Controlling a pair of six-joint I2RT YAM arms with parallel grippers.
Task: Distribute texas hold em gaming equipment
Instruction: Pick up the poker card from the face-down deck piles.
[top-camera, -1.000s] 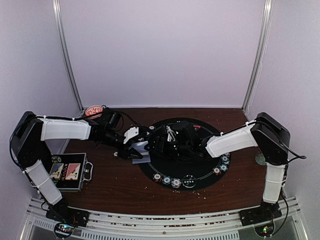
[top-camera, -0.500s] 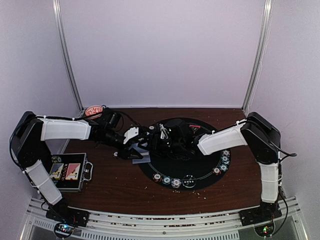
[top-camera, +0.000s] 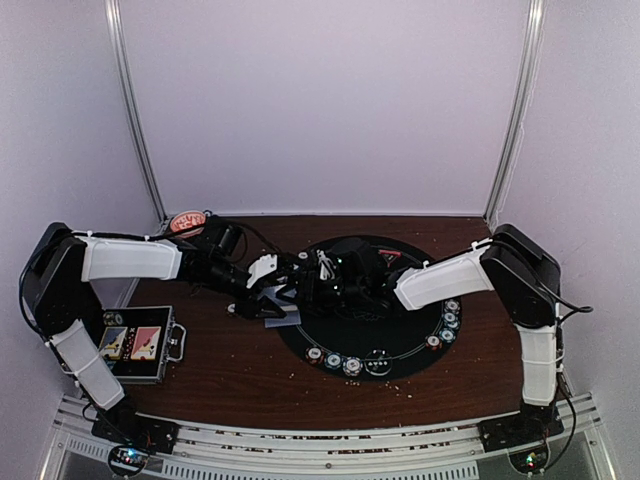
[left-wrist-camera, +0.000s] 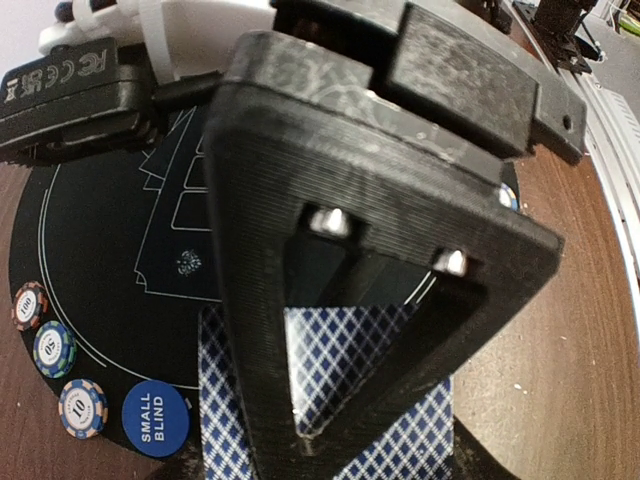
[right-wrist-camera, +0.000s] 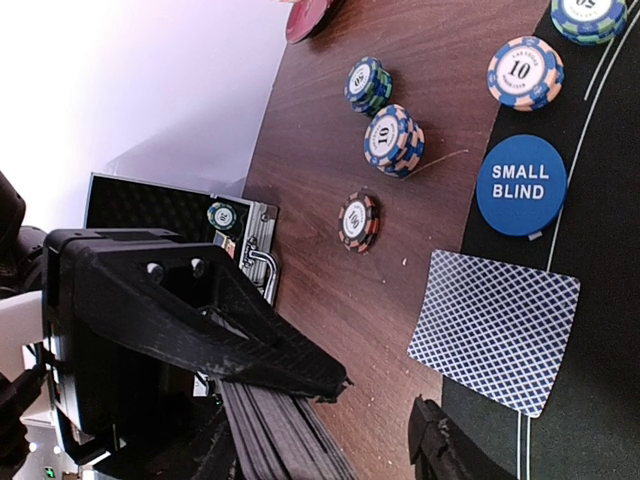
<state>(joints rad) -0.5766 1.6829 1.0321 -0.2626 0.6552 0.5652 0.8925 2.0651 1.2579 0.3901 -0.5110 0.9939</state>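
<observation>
Partly complete: poker chips (top-camera: 352, 366) sit along the near rim of the mat (top-camera: 400, 340); small blind button (right-wrist-camera: 522, 185) and one card (right-wrist-camera: 495, 330) placed. Left fingers (left-wrist-camera: 260, 300) clamp the deck (left-wrist-camera: 340, 370) over its left edge; right fingers (right-wrist-camera: 440, 455): grip cannot be told. Most dealing remains.

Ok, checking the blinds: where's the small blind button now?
In the right wrist view the blue small blind button lies at the left edge of the black mat, between a 10 chip and a face-down card.
</observation>
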